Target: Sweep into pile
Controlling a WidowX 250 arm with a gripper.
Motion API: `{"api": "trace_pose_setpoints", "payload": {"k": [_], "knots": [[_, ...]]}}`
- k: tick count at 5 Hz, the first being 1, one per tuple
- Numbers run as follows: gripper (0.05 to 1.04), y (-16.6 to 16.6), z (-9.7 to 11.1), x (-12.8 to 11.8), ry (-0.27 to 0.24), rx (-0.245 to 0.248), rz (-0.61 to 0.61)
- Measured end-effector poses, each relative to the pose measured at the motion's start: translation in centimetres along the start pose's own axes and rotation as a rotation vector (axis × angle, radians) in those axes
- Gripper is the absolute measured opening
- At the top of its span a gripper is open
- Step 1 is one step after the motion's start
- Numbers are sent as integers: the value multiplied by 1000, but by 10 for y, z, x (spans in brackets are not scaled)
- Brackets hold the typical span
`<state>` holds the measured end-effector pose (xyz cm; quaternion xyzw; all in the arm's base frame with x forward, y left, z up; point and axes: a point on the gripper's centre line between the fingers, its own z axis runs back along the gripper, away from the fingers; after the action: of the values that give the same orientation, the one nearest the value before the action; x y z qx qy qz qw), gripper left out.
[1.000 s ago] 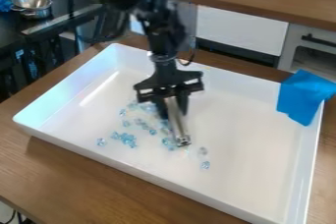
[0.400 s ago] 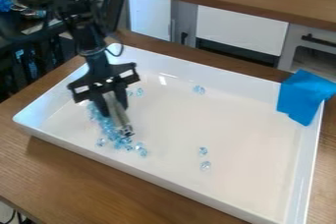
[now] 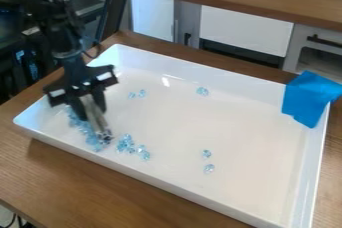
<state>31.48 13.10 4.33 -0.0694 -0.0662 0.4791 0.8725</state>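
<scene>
While gripper [image 3: 91,112] holds silvery tool [image 3: 97,123] in tray [image 3: 260,134], blue beads [image 3: 125,144] lie nr its tip.

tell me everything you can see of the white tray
The white tray is rectangular and shallow, with low raised walls and a smooth, glossy surface that looks like plastic. It lies flat on the brown table. A blue sheet hangs over its far right corner. Clear bluish beads lie on its floor, most toward the left, where the gripper holds a silvery tool.
</scene>
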Motion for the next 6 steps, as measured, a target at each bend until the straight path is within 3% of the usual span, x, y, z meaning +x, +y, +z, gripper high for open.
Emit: {"api": "trace_pose_setpoints", "payload": {"k": [2,3,4,5,6], "knots": [[381,2,31,-5,26,-45,-13],[381,-38,47,-11,42,-110,-13],[381,-87,49,-44,57,-124,-99],[381,-124,35,-81,-55,-94,-183],[381,-150,21,-129,-82,-45,-309]]}}
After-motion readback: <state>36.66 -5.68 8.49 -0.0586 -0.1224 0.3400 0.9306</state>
